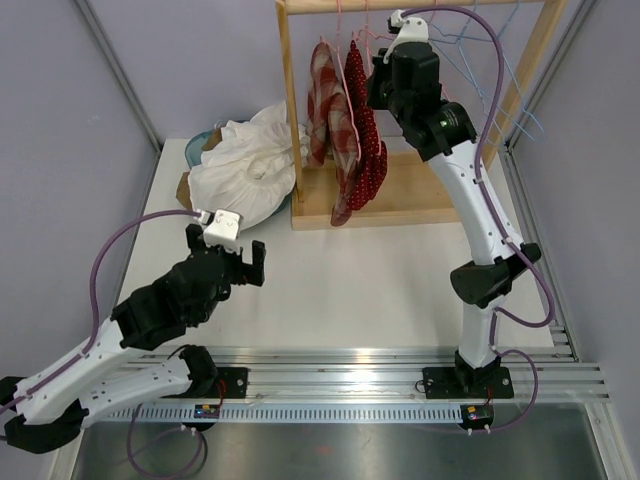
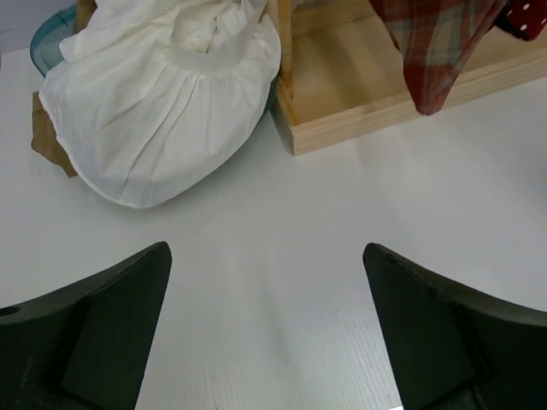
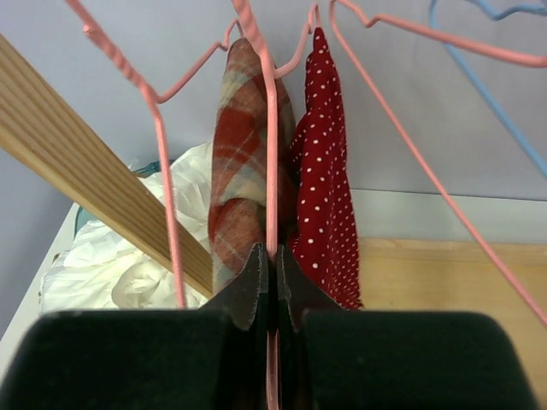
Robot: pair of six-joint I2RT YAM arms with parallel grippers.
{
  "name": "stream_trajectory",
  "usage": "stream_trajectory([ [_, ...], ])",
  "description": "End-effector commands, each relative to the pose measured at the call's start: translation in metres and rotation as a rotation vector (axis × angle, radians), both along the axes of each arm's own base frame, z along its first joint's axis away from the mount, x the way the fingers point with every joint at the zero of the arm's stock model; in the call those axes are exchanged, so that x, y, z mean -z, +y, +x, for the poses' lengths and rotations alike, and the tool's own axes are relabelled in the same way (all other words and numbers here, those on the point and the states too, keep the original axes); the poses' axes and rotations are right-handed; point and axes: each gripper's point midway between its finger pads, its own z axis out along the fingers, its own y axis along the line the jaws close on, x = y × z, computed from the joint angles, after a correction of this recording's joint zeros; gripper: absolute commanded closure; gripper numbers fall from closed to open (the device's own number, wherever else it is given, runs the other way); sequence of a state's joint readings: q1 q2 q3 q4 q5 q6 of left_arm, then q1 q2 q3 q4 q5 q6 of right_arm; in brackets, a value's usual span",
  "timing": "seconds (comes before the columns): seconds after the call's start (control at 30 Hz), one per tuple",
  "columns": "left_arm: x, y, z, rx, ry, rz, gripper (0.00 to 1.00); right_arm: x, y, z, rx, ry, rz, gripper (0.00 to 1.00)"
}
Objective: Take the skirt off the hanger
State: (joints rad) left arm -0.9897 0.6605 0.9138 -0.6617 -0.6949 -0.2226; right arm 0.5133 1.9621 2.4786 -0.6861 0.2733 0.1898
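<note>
Beside the wooden rack (image 1: 289, 100), to its left, a white garment heap (image 1: 245, 165) is lying. Under the rack's rail, the plaid skirt (image 3: 244, 171) and the red polka-dot skirt (image 3: 329, 196) are hanging side by side. To the right of them our right gripper (image 3: 273, 260) is pinching a pink wire hanger (image 3: 272, 171); we cannot tell whose. In front of the rack our left gripper (image 2: 265, 254) is hovering spread, empty. We are judging that pulling sideways could snag the crowding neighbour hooks, or the thin wire could slip free.
</note>
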Motion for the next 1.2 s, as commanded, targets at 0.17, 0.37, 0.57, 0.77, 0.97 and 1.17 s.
stream_trajectory([
  [0.17,-0.120,-0.058,0.021,0.154,-0.127,-0.085,0.01,-0.107,-0.069,-0.060,0.112,-0.227,0.074,1.00],
  [0.37,-0.150,-0.132,0.023,0.385,-0.115,-0.146,0.01,-0.114,-0.088,-0.090,0.127,-0.232,0.088,1.00],
  [0.57,-0.153,-0.203,-0.008,0.691,-0.120,-0.311,0.01,-0.118,-0.097,-0.128,0.095,-0.215,0.165,1.00],
  [0.77,-0.158,-0.251,-0.029,0.857,-0.131,-0.412,0.01,-0.103,-0.101,-0.148,0.077,-0.174,0.217,1.00],
  [0.97,-0.169,-0.281,-0.031,0.920,-0.127,-0.485,0.01,-0.102,-0.102,-0.160,0.064,-0.168,0.259,1.00],
  [1.17,-0.161,-0.305,-0.030,0.955,-0.089,-0.508,0.01,-0.101,-0.102,-0.167,0.053,-0.162,0.282,1.00],
])
